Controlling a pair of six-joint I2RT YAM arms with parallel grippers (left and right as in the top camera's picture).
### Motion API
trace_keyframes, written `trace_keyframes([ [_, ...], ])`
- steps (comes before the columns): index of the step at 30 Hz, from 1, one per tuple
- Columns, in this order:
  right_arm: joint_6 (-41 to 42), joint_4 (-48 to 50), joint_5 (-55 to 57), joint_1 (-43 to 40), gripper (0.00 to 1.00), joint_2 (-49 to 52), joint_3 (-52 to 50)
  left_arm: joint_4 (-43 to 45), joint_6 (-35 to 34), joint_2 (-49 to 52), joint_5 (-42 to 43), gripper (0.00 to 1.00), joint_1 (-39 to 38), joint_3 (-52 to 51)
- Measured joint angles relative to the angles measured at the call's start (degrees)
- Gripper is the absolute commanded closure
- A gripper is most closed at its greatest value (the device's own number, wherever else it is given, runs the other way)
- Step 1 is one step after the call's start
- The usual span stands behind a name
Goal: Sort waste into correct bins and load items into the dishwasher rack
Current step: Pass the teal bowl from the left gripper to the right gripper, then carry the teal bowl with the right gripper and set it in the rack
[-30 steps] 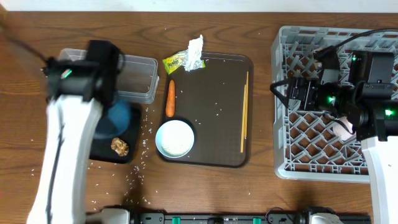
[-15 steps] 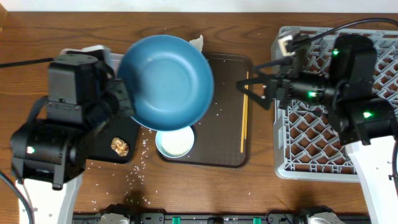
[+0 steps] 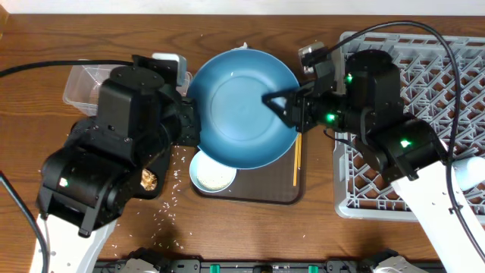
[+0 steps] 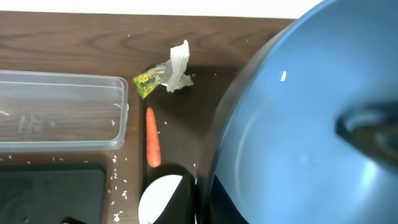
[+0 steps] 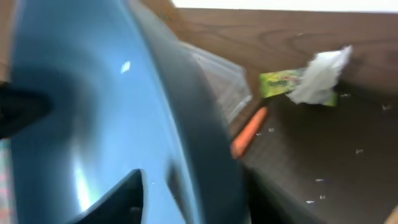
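Note:
The light-blue dish [image 3: 242,106] hangs tilted above the brown serving tray [image 3: 265,189]. My left gripper [image 3: 193,121] is shut on its left rim, and the dish [image 4: 298,124] fills the right of the left wrist view. My right gripper [image 3: 279,102] straddles the opposite rim, one finger over the dish's [image 5: 81,112] inside and one behind; blur hides whether they touch. On the tray lie the carrot [image 4: 152,146], wrapper [image 4: 146,82], tissue [image 4: 179,65], white bowl [image 3: 212,171] and chopsticks [image 3: 297,163].
The grey dishwasher rack [image 3: 424,152] takes up the right side. The clear tub [image 4: 59,109] sits at the back left, with the black tray [image 4: 50,193] in front of it holding a brown lump [image 3: 148,178]. Rice grains [image 3: 170,201] are scattered on the wood.
The left arm has lifted the dish from the black tray and carried it right over the serving tray. The right arm swung left from the rack, and its jaws have narrowed around the dish's rim.

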Motion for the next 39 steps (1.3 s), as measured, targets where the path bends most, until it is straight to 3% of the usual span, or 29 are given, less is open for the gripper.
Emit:
trace_keyframes([
  [3,0.42,0.46,2.14,-0.07,0.99,0.17,0.00,-0.15,0.02,0.04,-1.46,0.94,-1.01,0.00],
  [9,0.90,0.52,5.35,-0.33,0.99,0.17,0.00,0.22,-0.26,0.15,-2.12,0.93,-1.86,0.04],
  [12,0.59,-0.02,6.23,-0.33,0.99,0.17,0.00,0.92,0.04,0.15,-1.95,0.59,-1.86,0.04],
  [13,0.46,-0.63,6.60,-0.33,0.99,0.17,0.00,1.49,0.17,0.15,-1.95,0.14,-1.90,0.04],
  [14,0.39,-1.18,7.54,-0.33,0.99,0.17,0.00,1.73,-0.02,0.13,-1.90,0.02,-1.90,0.04],
  [20,-2.78,-7.63,24.04,-0.26,0.99,-1.95,0.00,1.57,0.02,0.04,-1.20,0.02,-1.90,0.04],
  [26,-7.50,-8.63,56.63,-1.62,0.99,-6.16,0.00,1.55,0.02,-0.28,-0.98,0.02,-1.90,0.04],
  [30,-15.61,-2.69,74.97,-6.56,0.99,-5.75,0.00,1.42,0.02,-0.59,-0.83,0.02,-1.90,0.04],
  [35,-29.88,6.12,85.05,-16.65,0.99,-2.62,0.02,1.11,0.02,-0.68,-0.52,0.02,-1.90,0.04],
  [39,-36.68,10.99,88.59,-23.82,0.99,1.36,0.02,0.94,0.02,-0.68,-0.37,0.02,-1.90,0.04],
])
